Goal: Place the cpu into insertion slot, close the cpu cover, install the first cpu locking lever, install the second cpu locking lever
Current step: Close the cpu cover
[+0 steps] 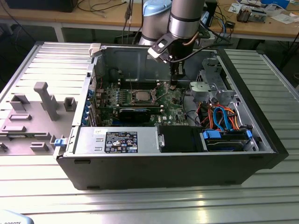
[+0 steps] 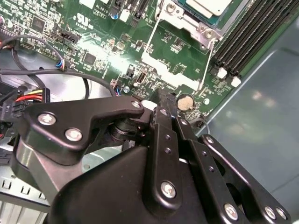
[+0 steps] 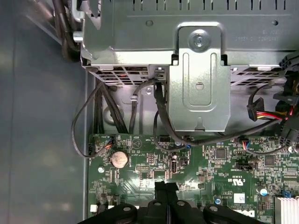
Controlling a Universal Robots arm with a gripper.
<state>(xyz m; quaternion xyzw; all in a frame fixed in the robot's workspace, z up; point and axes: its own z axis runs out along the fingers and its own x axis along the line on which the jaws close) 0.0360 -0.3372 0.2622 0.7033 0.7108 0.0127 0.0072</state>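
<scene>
- Hovering low over the green circuit board (image 3: 210, 175), the pincer (image 3: 166, 187) has its fingers clenched together with nothing between them. I cannot tell whether the tip touches the board.
- In the second wrist view the pincer's tip (image 2: 166, 100) sits just beside a coin cell (image 2: 185, 101).
- The cpu (image 1: 141, 96) lies in the insertion slot (image 1: 132, 97), near the pincer (image 1: 174, 84) and off toward the exterior view's left of it.
- I cannot say whether the cpu cover (image 2: 181, 17) is fully flat around the chip.
- The socket looks unlatched.
- My reading is that closing the cpu cover is the step in hand.
- To do it well, use the clenched fingers as one blunt pusher and meet the cover close to its free edge.
- Bring the cover fully down onto the cpu in one smooth, slow press.
- Keep clear of the coin cell and the small parts around the tip.
</scene>
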